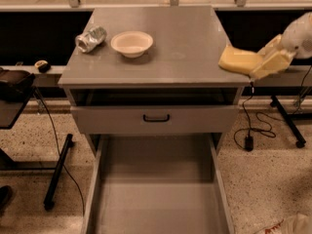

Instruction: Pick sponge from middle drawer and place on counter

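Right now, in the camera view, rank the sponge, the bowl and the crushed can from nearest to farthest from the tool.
The tool is at the right edge of the counter.
1. Sponge: held in the tool, at the right edge.
2. Bowl: left of centre.
3. Crushed can: far left, beyond the bowl.

lab/test space: speckled floor, loose cables, equipment stands round drawer cabinet; gripper at right counter edge w/ sponge.
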You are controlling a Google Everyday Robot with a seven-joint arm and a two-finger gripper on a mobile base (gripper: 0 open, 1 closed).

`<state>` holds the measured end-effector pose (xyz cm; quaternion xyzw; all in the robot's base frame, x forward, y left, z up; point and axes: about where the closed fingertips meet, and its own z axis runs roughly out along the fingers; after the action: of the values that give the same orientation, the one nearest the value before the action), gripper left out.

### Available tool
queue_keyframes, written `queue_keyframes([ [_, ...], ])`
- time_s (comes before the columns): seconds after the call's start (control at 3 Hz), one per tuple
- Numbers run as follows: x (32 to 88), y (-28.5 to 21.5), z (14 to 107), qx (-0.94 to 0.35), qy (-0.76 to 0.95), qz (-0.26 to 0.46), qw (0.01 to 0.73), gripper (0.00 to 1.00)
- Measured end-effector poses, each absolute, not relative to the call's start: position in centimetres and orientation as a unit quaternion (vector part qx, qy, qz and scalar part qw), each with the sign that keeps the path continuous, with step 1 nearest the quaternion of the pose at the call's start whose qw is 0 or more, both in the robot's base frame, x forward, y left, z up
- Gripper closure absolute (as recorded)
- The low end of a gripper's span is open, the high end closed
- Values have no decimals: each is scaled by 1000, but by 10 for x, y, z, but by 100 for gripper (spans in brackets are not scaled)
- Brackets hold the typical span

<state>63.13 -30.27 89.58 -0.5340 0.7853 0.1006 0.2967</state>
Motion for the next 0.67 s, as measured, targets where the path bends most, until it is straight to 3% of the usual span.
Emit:
queue_keyframes([
  [0.33,666,-307,906,-496,821,70,273,100],
  [0.67,691,-278,900,-485,829,87,263,100],
])
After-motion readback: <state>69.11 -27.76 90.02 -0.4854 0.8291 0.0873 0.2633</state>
